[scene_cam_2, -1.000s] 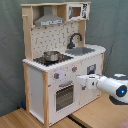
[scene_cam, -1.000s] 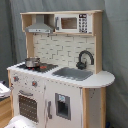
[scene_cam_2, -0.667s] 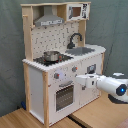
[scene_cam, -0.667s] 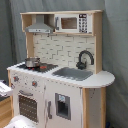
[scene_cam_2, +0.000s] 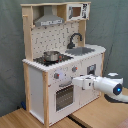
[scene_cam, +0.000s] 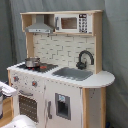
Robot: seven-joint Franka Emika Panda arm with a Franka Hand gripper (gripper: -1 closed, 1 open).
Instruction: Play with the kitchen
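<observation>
The kitchen stands upright on a wooden floor before a grey curtain, filling most of both exterior views. Its hood and microwave sit on top, above a tiled back wall. On the black stovetop rests a steel pot. Right of it in the second exterior view lies the grey sink with its black faucet. The white arm reaches in from the second exterior view's right, its gripper close to the front, just beside the oven door and below the knobs. Whether the gripper's fingers are apart or together, I cannot tell.
</observation>
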